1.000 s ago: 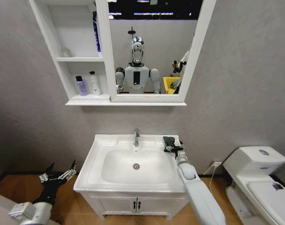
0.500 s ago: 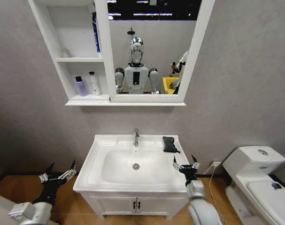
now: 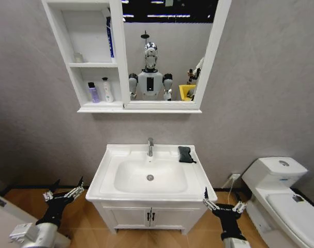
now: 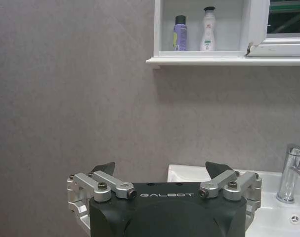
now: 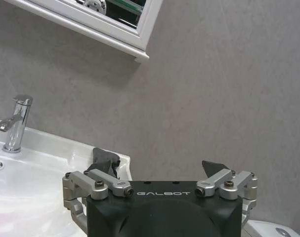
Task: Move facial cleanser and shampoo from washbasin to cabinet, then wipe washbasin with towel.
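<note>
Both bottles, purple shampoo & white facial cleanser, sit on the cabinet bottom shelf. Black towel lies at the washbasin back right corner by the faucet. Left gripper & right gripper hang low w/ fingers spread, holding nothing, beside the basin's front corners.

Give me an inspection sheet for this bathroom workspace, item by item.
Surface: washbasin top white, bowl bare around the drain; chrome faucet at the back.
Job's things: black towel lies on the basin's back right corner; purple bottle and white bottle stand upright, side by side, on the bottom shelf of the cabinet.
Clutter: nothing seen on the basin.
Grippers: left gripper open, low, left of the basin; right gripper open, low, by the basin's front right corner; both hold nothing.
Cables: white cable hangs from a wall socket.
Surroundings: toilet on the right, mirror above.
</note>
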`<state>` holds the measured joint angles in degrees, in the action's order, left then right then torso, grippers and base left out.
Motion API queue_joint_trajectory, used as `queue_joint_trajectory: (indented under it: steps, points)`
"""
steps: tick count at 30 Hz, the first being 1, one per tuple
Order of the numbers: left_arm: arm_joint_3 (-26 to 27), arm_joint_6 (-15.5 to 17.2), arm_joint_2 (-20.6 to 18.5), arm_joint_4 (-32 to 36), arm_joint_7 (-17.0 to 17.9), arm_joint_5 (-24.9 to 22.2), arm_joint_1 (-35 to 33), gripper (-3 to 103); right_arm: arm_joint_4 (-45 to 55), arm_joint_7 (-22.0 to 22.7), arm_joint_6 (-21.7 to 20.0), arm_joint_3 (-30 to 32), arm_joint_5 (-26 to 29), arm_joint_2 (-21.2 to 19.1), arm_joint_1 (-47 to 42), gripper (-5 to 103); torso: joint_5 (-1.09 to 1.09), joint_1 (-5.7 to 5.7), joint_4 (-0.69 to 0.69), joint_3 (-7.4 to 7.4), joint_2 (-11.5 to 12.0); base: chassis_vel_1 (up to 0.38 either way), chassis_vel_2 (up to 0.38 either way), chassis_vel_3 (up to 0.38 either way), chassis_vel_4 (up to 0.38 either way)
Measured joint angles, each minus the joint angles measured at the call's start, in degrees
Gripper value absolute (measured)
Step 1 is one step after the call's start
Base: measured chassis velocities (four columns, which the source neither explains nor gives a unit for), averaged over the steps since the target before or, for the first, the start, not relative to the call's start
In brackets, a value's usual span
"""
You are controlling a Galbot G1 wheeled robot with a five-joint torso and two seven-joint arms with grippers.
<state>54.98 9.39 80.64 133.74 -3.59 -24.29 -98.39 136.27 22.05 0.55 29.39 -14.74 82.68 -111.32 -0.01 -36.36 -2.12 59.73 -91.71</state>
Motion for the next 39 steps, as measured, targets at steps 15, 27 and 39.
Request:
queue_joint_trajectory:
  steps: [15, 27, 39]
  points:
    - [0.0, 0.0, 0.0, 0.0, 0.0, 0.0, 0.0, 100, -2.6, -0.2, 0.8, -1.6, -0.7, 0.4, 1.6, 100, 0.05, -0.02, 0.0, 0.02, 0.0, 0.307, -0.312, -0.317, 0.302]
    - [0.0, 0.0, 0.0, 0.0, 0.0, 0.0, 0.0, 100, -4.2, -1.1, 0.0, -2.8, 0.0, -0.4, 3.4, 100, -0.08, 0.0, 0.01, 0.0, 0.0, 0.364, -0.36, -0.352, 0.356]
    - [0.0, 0.0, 0.0, 0.0, 0.0, 0.0, 0.0, 100, -6.1, -6.6, -0.3, -2.6, -0.7, -0.5, 5.2, 100, 0.0, 0.06, -0.01, -0.02, 0.0, 0.243, -0.222, -0.268, 0.259]
